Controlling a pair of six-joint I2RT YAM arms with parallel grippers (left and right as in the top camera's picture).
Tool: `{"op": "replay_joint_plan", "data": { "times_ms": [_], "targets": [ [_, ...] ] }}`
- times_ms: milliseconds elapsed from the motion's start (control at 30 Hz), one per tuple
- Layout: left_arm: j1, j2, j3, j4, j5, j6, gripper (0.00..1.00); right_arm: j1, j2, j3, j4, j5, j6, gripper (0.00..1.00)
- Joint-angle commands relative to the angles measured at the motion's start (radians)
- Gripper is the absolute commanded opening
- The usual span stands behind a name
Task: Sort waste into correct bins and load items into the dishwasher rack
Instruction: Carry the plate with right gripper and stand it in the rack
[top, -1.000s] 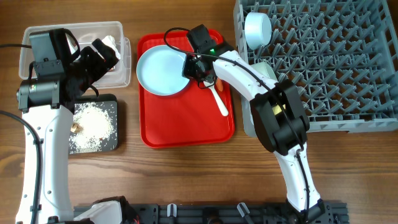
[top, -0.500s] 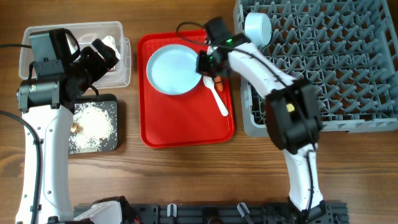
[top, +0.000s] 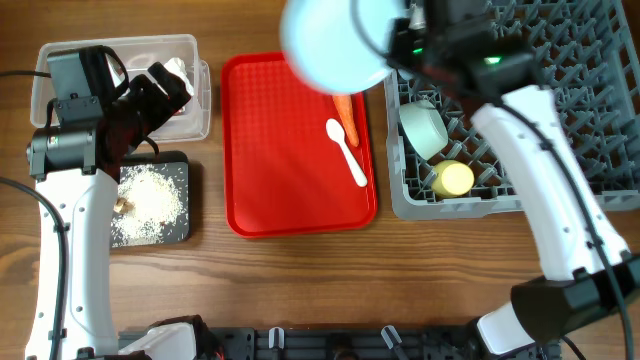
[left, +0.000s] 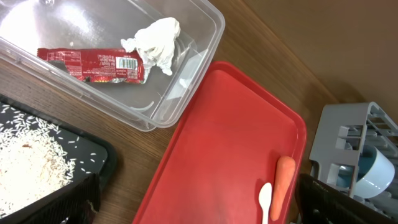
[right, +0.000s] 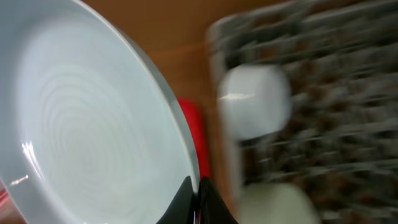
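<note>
Right now my right end effector (right: 196, 198) is pinched shut on the rim of the pale blue plate (top: 335, 42), holding it up in the air over the gap between the red serving tray (top: 270, 160) and the dishwasher rack (top: 570, 110); the right wrist view is pretty blurry. My left end effector (top: 165, 82) hangs with its fingers wide apart and nothing in them, above the edge of the clear tub (left: 208, 28). The red wrapper (left: 93, 65) and white tissue (left: 154, 43) lie in that tub. The black tray (top: 182, 232) just beside it has the rice (top: 150, 198) and a small brown scrap (top: 124, 204). The carrot (top: 344, 108) and white spoon (top: 347, 150) sit on the red tray. The pale green bowl (top: 424, 125) and yellow cup (top: 452, 179) are in the rack's near corner.
</note>
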Motion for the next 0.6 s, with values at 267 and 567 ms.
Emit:
{"op": "replay_joint_plan", "data": {
  "times_ms": [267, 567],
  "targets": [
    [0.005, 0.003, 0.007, 0.002, -0.010, 0.013, 1.00, -0.071, -0.050, 0.003, -0.062, 1.017, -0.360, 0.04],
    [0.005, 0.003, 0.007, 0.002, -0.010, 0.013, 1.00, -0.071, 0.042, 0.003, -0.116, 0.925, -0.481, 0.04]
  ]
}}
